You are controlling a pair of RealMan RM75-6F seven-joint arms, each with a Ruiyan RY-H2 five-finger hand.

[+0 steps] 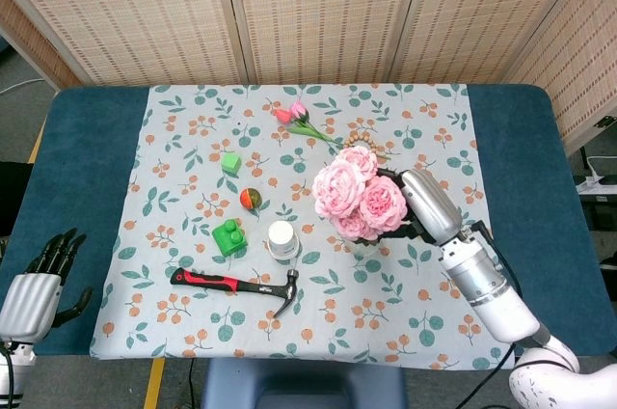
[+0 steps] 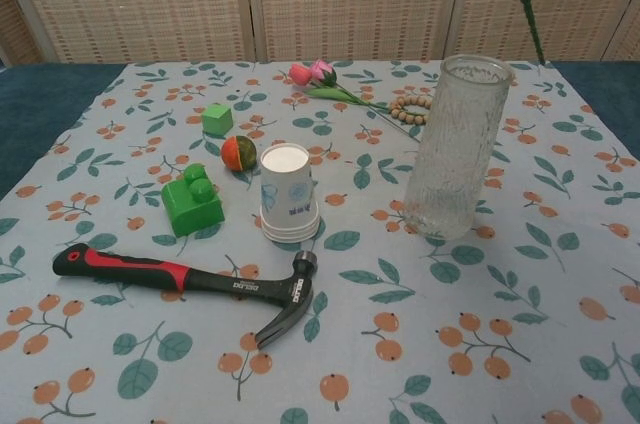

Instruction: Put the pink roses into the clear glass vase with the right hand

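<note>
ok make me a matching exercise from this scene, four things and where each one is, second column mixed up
Things:
1. pink roses
2. hammer
3. paper cup
4. bead bracelet

Places:
A. flat on the cloth, nearest the front edge
B. far side, behind the clear glass vase
C. held up in the right hand
D. upside down, right of the green brick

Pairs: 1-C, 2-A, 3-D, 4-B
</note>
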